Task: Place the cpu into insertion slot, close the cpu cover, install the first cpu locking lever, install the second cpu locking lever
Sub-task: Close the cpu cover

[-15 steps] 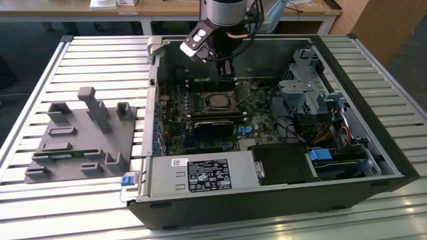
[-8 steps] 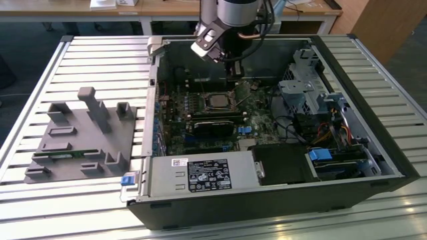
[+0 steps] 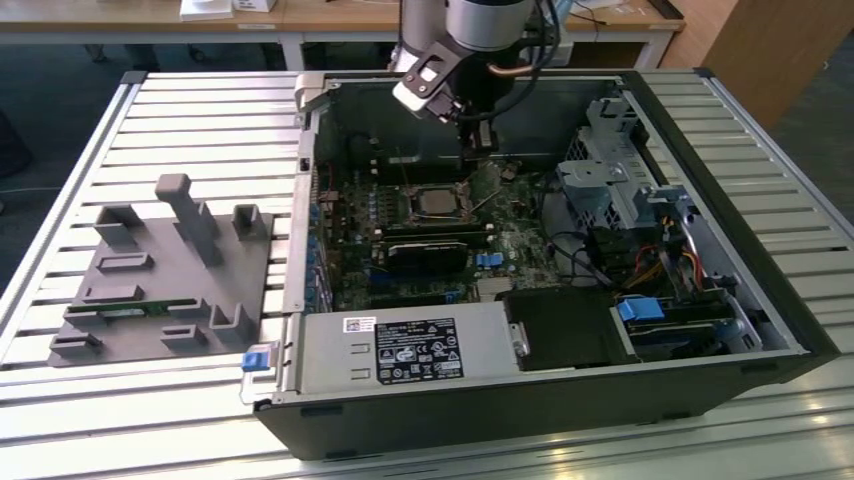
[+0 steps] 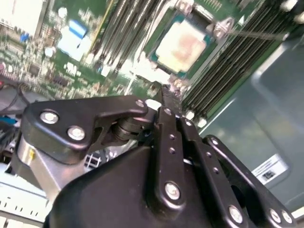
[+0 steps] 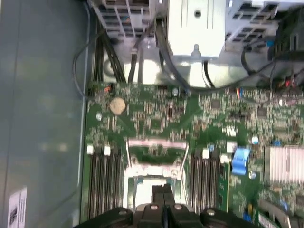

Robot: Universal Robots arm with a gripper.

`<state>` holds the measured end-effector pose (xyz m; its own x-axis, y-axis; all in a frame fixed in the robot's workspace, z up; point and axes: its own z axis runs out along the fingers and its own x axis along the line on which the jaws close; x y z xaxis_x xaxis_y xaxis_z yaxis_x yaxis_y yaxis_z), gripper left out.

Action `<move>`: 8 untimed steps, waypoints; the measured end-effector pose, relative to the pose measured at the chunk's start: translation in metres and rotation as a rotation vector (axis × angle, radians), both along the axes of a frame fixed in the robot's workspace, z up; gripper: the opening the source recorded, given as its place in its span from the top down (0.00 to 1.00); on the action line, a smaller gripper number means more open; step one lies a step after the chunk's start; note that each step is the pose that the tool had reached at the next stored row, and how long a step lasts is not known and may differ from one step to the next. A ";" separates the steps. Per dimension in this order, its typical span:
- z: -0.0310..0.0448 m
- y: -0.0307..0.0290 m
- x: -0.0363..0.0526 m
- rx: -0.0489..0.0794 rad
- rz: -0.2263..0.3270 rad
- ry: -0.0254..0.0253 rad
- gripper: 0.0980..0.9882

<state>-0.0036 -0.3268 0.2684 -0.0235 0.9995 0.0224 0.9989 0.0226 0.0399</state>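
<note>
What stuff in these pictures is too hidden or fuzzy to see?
- First wrist view: the gripper covers part of the cpu.
- Exterior view: the locking levers beside the cpu are too small to tell if they are latched.
- Second wrist view: blur hides whether the gripper's tip touches the motherboard.

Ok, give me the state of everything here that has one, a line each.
cpu: seated in the insertion slot, metal face up.
cpu cover: looks down around the cpu.
gripper: shut, nothing seen in it, tips just off the slot's edge.
computer case: on its side, panel off, open.
</note>
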 end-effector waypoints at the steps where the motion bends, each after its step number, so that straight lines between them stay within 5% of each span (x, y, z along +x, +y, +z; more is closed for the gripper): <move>1: 0.0000 0.0000 0.0045 0.000 0.000 0.0015 0.99; 8: -0.0008 0.0000 0.0201 0.000 0.000 0.0041 0.99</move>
<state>0.0165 -0.3268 0.2676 -0.0235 0.9995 0.0226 0.9991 0.0227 0.0358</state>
